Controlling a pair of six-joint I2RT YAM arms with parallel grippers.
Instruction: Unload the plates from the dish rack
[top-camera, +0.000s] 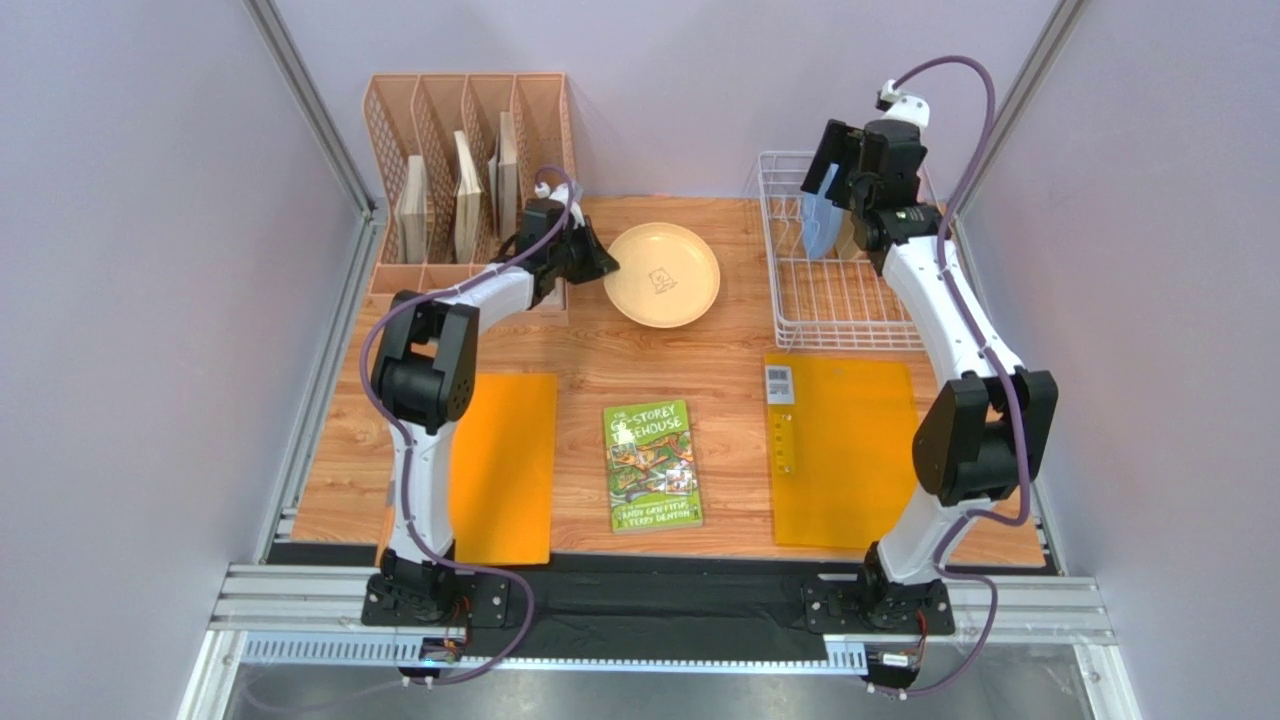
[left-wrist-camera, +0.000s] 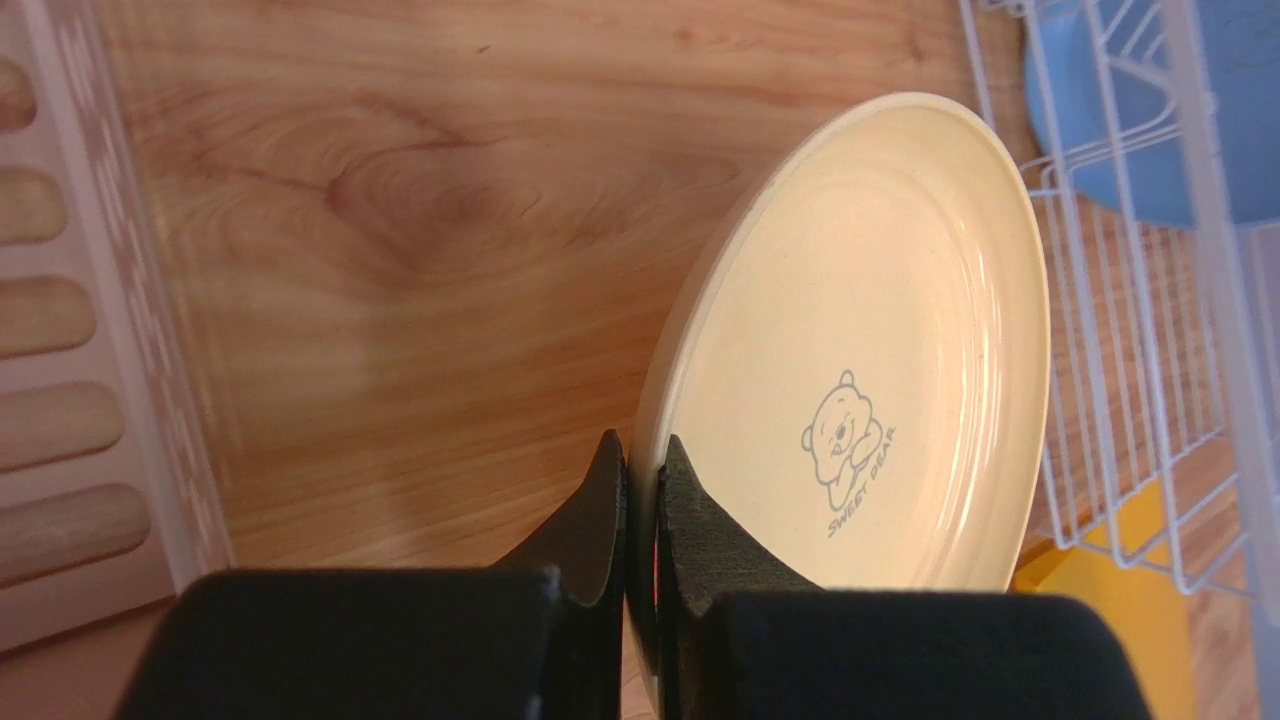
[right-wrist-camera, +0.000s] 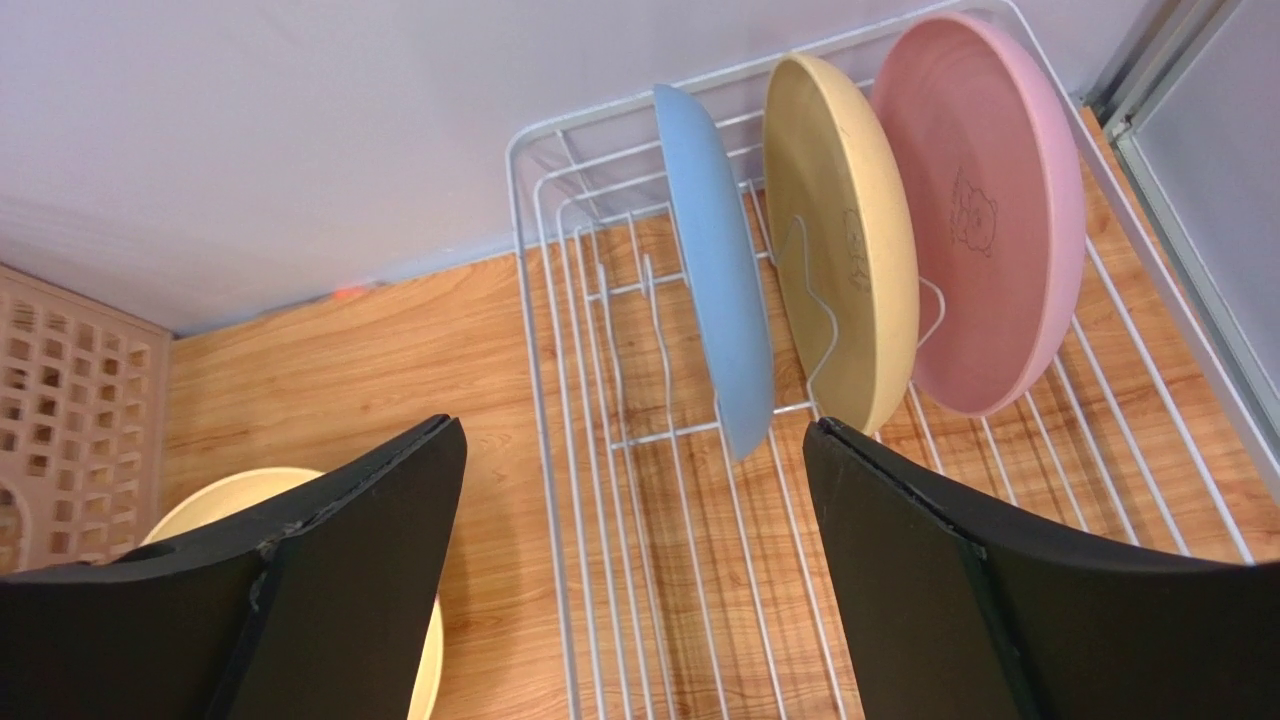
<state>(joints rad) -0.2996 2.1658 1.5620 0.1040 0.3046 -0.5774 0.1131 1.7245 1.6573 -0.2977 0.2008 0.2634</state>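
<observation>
- One pinkish slotted organizer (top-camera: 451, 165) stands well to the left of the dish rack (top-camera: 849, 308). The left arm reaches past it, so a wide swing back could bump it.
- Between the organizer and the dish rack, the left claw (left-wrist-camera: 640, 450) is clenched on the rim of the cream plate (left-wrist-camera: 872, 345), with one finger on each side of the edge.
- That cream plate is out of the dish rack, face up, low over the bench (top-camera: 721, 375) just to the rack's left. I cannot tell if its whole bottom rests on the wood.
- If the left claw pulls away before it lets go, the plate may drag along and slide into the rack's wires. If it lets go while the plate is tipped, the plate may drop and clatter.
- Over the left part of the dish rack, the right claw (right-wrist-camera: 631, 435) is spread wide and holds nothing.
- Inside the dish rack three plates stand on edge, close together: the blue plate (right-wrist-camera: 721, 285) on the left, the yellow plate (right-wrist-camera: 842, 240) in the middle and the pink plate (right-wrist-camera: 984, 210) on the right.
- The blue plate shows the right claw only its thin edge. If the claw comes down a bit off, a finger may hit the rim and push the blue plate onto the yellow one, and they could tip one after another.
- The gap between blue and yellow is small, so a finger there may nudge the yellow plate or catch on a wire.
</observation>
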